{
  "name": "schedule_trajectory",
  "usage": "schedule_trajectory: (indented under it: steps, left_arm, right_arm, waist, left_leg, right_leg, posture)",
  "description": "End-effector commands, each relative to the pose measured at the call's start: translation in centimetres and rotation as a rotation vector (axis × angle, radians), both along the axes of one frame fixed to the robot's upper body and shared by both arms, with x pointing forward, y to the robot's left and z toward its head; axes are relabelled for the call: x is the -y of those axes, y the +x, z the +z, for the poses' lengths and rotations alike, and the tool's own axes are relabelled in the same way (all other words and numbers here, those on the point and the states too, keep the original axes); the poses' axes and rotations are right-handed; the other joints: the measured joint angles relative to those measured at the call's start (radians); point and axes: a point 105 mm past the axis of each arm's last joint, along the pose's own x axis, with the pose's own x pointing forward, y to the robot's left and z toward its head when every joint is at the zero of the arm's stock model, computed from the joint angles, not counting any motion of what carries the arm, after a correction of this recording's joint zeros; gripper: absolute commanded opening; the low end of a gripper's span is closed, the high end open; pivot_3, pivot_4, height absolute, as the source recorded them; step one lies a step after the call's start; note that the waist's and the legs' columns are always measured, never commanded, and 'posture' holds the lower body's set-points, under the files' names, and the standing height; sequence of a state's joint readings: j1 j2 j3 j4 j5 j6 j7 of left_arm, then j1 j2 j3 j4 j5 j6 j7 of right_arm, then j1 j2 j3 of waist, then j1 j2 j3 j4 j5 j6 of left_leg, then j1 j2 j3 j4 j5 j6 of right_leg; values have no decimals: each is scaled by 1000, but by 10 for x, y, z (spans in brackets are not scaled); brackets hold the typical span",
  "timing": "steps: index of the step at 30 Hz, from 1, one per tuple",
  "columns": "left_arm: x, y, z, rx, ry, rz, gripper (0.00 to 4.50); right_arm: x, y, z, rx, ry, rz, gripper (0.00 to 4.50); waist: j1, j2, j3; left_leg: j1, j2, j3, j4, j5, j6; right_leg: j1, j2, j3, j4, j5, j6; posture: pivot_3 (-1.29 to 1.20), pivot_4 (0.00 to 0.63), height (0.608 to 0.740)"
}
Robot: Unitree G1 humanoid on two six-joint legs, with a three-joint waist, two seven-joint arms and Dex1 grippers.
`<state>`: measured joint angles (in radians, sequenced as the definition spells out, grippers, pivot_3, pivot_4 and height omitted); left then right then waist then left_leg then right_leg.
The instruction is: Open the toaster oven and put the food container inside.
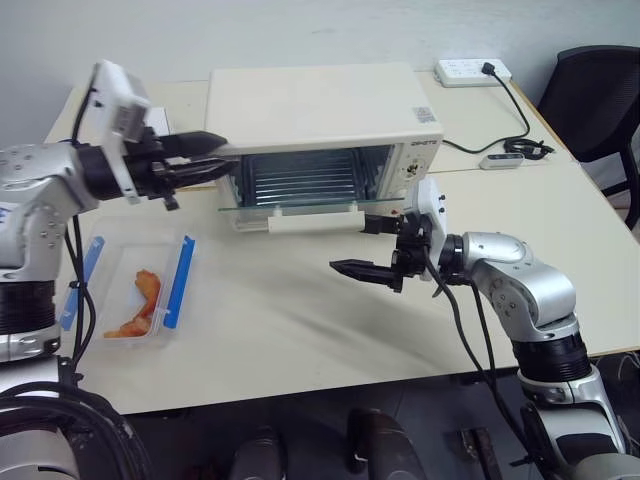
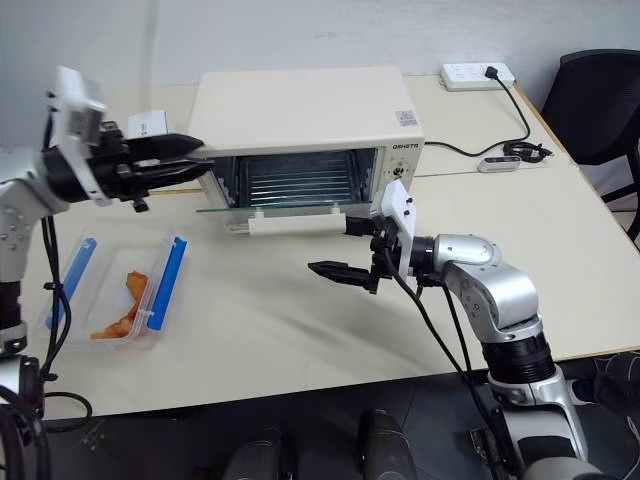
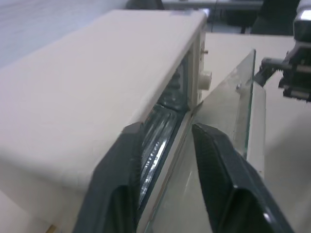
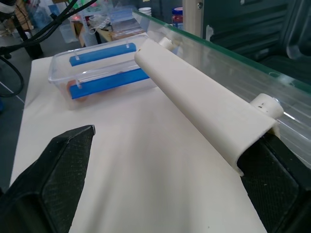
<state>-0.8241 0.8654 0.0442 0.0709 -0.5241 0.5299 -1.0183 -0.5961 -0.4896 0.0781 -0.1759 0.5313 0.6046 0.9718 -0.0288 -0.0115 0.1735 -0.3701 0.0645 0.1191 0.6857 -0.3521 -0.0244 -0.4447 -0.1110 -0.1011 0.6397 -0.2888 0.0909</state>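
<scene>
Right gripper (image 1: pixel 375 247) spread wide beside the white handle (image 1: pixel 310 220), holding nothing. Left gripper (image 1: pixel 205 158) nearly closed, up against the toaster oven (image 1: pixel 320 120) by its left top corner. Door (image 1: pixel 290 205) only partly open. Food container (image 1: pixel 135 290) waiting on the table (image 1: pixel 300 320), left of the oven. Next up, probably: grab that box and slide it in.

My toaster oven (image 1: pixel 320 105) has a matt cream shell, a glossy clear glass door and metal rack wires. The food container (image 1: pixel 135 290) is clear shiny plastic with blue clips. The worktop (image 1: pixel 300 320) looks smooth and matt.
</scene>
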Motion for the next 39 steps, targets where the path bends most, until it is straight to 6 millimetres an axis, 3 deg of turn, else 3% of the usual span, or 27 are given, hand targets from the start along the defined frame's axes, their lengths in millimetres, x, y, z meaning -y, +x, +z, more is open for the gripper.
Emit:
schedule_trajectory:
  steps: [1, 2, 9, 14, 18, 23, 29, 32, 35, 39]
  left_arm:
    - [12, -4, 1, 53, 81, -73, 347]
    - [13, -4, -3, 51, 101, -86, 20]
    - [15, 1, -22, 31, 210, -85, 20]
    - [23, -6, -33, 8, 238, -129, 20]
    - [32, -18, -52, -41, 284, -175, 20]
    - [31, -24, -85, -71, 409, -159, 20]
    - [35, -19, -115, -48, 524, -110, 20]
    - [38, -24, -115, -40, 518, -124, 20]
    - [33, -27, -82, -80, 341, -31, 20]
    - [15, -43, -46, -155, 137, 101, 832]
  right_arm:
    - [-5, -4, 7, 50, 25, -4, 4500]
    - [-4, -3, 7, 49, 28, -12, 4500]
    - [7, -5, 5, 65, 8, -64, 4500]
    - [37, -24, -9, 46, -74, -123, 4500]
    - [67, -52, -17, -5, -135, -158, 4500]
    - [76, -78, 2, -26, -114, -136, 4500]
    - [78, -78, 31, 16, -46, -153, 4500]
    - [78, -76, 39, 34, -42, -150, 4500]
    - [75, -76, 45, 44, -57, -108, 4500]
    - [69, -74, 52, 36, -52, -40, 4500]
  waist:
    - [0, 0, 0]
    - [0, 0, 0]
    - [4, 0, 0]
    - [23, 0, 0]
    - [34, -1, 1]
    - [34, -2, 1]
    - [40, -3, 2]
    - [46, -3, 2]
    - [52, -4, 2]
    - [51, -4, 2]
  left_leg:
    - [0, 0, 0, 0, 0, 0]
    - [0, 0, 0, 0, 0, 0]
    - [-1, 0, -1, 6, 0, 0]
    - [-2, 0, -1, 7, -1, 1]
    - [-3, 0, -1, 8, -1, 2]
    - [-1, 0, 0, 12, -2, 4]
    - [0, 0, 0, 13, -1, 4]
    - [-1, 0, 0, 12, -2, 5]
    - [-2, 0, 0, 13, -3, 7]
    - [-2, 0, 0, 14, -3, 7]
  right_leg:
    - [0, 0, 0, 0, 0, 0]
    - [0, 0, 0, 0, 0, 0]
    - [0, 0, 1, 3, 0, 1]
    - [0, 0, 1, 3, 1, 1]
    - [1, 0, 1, 2, 1, 2]
    - [2, 0, 4, 2, 2, 3]
    - [3, 1, 7, -1, 2, 3]
    - [2, 1, 7, 0, 2, 3]
    - [2, 1, 7, 2, 2, 4]
    - [3, 1, 8, 1, 4, 6]
  posture:
    - [0, 150, 740]
    - [0, 150, 740]
    - [0, 150, 740]
    - [0, 150, 740]
    - [0, 150, 740]
    - [0, 150, 740]
    - [0, 150, 740]
    - [0, 150, 740]
    - [0, 150, 740]
    - [0, 150, 740]
